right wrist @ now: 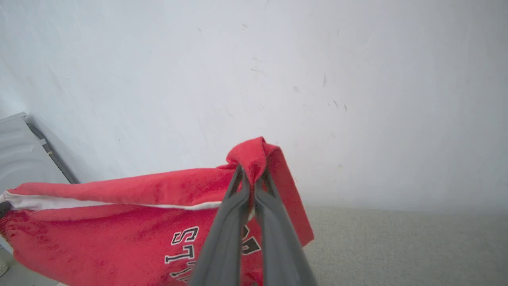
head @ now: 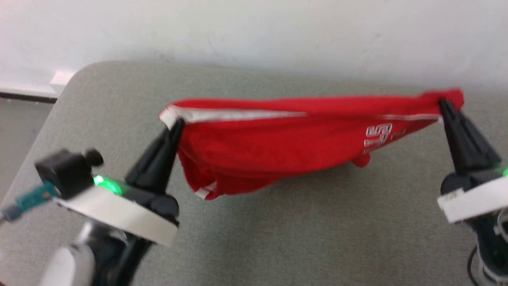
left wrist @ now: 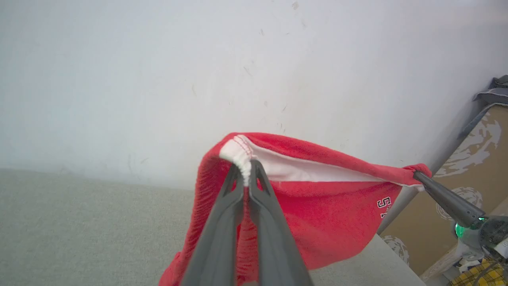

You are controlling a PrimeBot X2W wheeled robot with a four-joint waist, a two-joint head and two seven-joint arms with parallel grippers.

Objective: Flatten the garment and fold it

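Left gripper [head: 177, 122] sits closest to the head cam, lower left. Its fingers are pinched tight on the white-trimmed end of the garment [head: 270, 147]. Right gripper [head: 444, 104], far right, is clamped the same way on a bunched red corner. Both wrist views show cloth squeezed between closed fingers.

Garment position: strung in the air between the two grippers, above the grey table [head: 317, 222]. The top edge is pulled roughly straight and the body sags below it as a pouch. The lowest folds hang close to the table; can't tell if they touch. The lettering sits near the right gripper, turned sideways.

Progress, my read: early.
- Done: garment grabbed at two ends and spread along one edge.
- Not done: laying it flat. It's doubled and wrinkled, with the legs not separated.
- Not done: folding, no fold made yet.

Counts:
- garment: one
- grippers: two, both loaded
- table: one
- white wall [head: 254, 28] behind: one
- cardboard box [left wrist: 476, 167] off the table's far edge, seen from the left wrist: one
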